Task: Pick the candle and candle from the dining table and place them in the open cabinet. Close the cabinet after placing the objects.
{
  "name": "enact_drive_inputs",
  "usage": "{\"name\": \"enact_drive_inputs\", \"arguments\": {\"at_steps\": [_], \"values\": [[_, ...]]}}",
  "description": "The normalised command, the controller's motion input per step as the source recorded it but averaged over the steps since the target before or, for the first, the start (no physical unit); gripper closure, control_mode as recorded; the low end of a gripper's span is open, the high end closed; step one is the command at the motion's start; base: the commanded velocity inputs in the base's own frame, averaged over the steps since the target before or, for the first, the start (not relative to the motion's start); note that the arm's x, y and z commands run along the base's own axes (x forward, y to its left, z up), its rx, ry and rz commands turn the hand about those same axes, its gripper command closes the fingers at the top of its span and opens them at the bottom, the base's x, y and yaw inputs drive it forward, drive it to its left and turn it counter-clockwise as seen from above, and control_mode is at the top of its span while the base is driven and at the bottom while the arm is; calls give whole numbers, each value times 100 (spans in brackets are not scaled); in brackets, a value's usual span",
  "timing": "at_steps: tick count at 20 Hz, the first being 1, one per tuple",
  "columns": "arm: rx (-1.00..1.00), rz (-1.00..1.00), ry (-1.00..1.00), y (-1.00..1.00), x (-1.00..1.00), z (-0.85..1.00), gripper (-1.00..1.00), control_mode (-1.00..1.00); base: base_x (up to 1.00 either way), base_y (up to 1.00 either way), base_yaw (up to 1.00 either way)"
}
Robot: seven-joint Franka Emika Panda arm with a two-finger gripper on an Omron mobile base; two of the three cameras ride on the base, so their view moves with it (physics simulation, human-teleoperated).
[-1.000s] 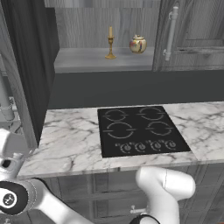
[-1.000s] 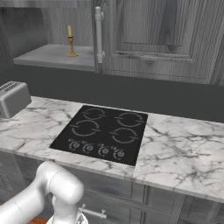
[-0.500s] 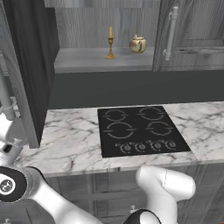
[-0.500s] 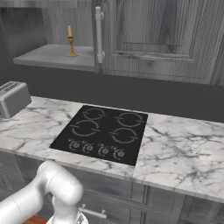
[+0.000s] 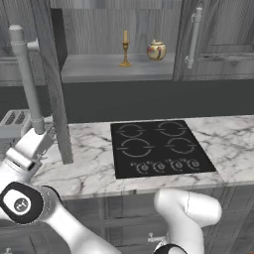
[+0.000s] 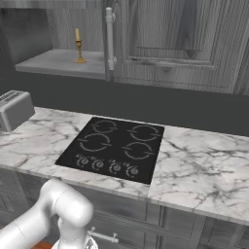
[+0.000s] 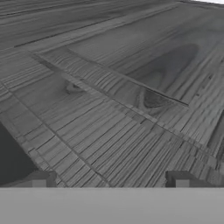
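A thin yellow candle [image 5: 125, 48] in a gold candlestick stands on the shelf of the open cabinet [image 5: 114, 69]; the right base view shows the candle [image 6: 78, 46] as well. The cabinet's left door [image 5: 52, 84] stands swung out, with its long silver handle [image 5: 26, 79] in front. My white hand [image 5: 29, 149] sits just below that handle. In the hand view my gripper [image 7: 110, 179] is open, empty, and very close to a grey wood-grain door panel [image 7: 113, 96]. The dining table is out of view.
A round cream-and-gold jar [image 5: 156, 49] sits on the shelf beside the candle. The right door with its handle [image 5: 193, 37] is closed. Below lies a marble counter [image 5: 228, 144] with a black cooktop [image 5: 158, 149] and a toaster [image 6: 14, 109] at its left end.
In the left base view the open left door and its handle have shifted rightward, toward the cabinet. My hand has risen beside it. Candle, jar and cooktop stay put.
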Motion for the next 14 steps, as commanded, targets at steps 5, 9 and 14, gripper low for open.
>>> {"name": "enact_drive_inputs", "arguments": {"at_steps": [5,9,14], "values": [[26,18,-13,-96,0,25,-100,-100,0,0,0],[26,21,-13,-97,0,30,-100,-100,0,0,0],[26,23,-10,-93,1,28,-100,-100,0,0,0]]}}
